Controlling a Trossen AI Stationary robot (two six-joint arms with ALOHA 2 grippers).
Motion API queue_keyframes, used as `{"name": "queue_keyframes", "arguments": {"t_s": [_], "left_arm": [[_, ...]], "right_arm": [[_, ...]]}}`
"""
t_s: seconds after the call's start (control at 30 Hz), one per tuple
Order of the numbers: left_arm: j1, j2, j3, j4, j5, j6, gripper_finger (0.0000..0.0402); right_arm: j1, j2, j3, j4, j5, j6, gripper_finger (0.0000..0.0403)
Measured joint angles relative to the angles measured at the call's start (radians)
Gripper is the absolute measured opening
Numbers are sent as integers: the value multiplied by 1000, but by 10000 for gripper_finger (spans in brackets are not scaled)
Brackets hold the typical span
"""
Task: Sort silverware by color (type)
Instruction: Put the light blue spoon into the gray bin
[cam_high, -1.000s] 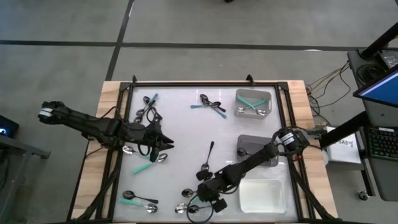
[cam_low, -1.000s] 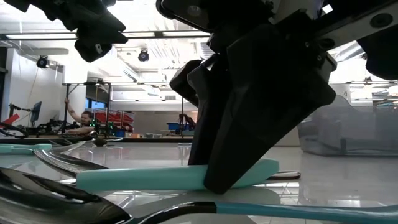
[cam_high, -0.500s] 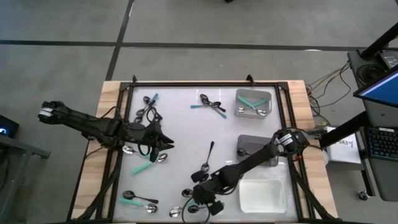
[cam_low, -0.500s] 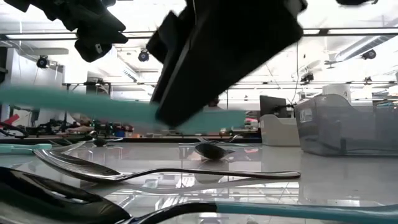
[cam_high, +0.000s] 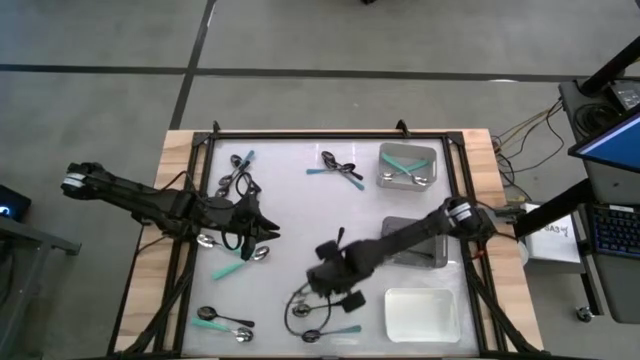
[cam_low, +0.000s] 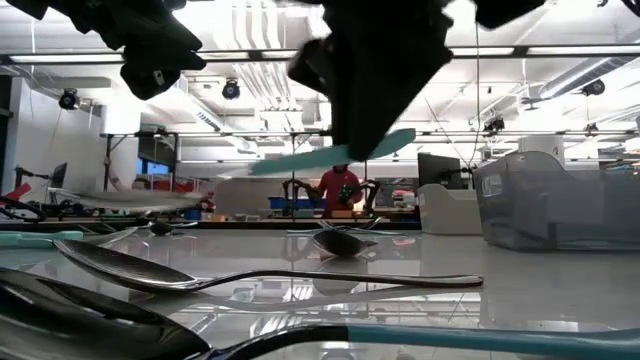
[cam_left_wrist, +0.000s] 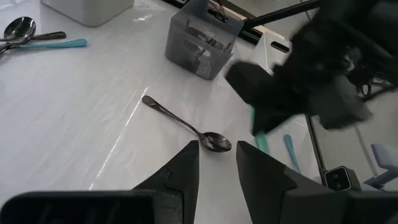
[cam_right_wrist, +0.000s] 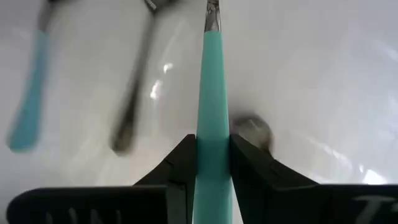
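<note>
Teal-handled spoon (cam_right_wrist: 212, 87) in right pincer (cam_right_wrist: 211, 163)

We see the right gripper (cam_high: 322, 275) near the table's (cam_high: 290, 200) middle, lifted above it with a spoon (cam_right_wrist: 212, 99) between its fingers. The left gripper (cam_high: 262, 228) sits left of it. Three trays stand on the right: one (cam_high: 407, 166) with spoons at the back, one (cam_high: 432, 256) mid-table, one (cam_high: 420, 314) in front.
</note>
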Motion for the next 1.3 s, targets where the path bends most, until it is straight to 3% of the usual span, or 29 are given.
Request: {"name": "queue_keyframes", "arguments": {"t_s": [0.3, 0.57, 0.87, 1.07, 1.3], "left_arm": [[0, 0, -3, 1, -73, 8, 90], [0, 0, -11, 1, -170, 26, 90], [1, 0, 2, 2, -467, 54, 90], [1, 0, 32, 2, -481, 78, 90], [1, 6, 52, 8, -493, 79, 90]], "right_arm": [[-152, -164, -113, -40, 24, -69, 68], [-383, -498, -385, -23, 58, -135, 68], [-747, -870, -754, 237, 79, -134, 68], [-909, -957, -919, 280, 91, -91, 68], [-983, -959, -1024, 274, 286, -36, 68]]}}
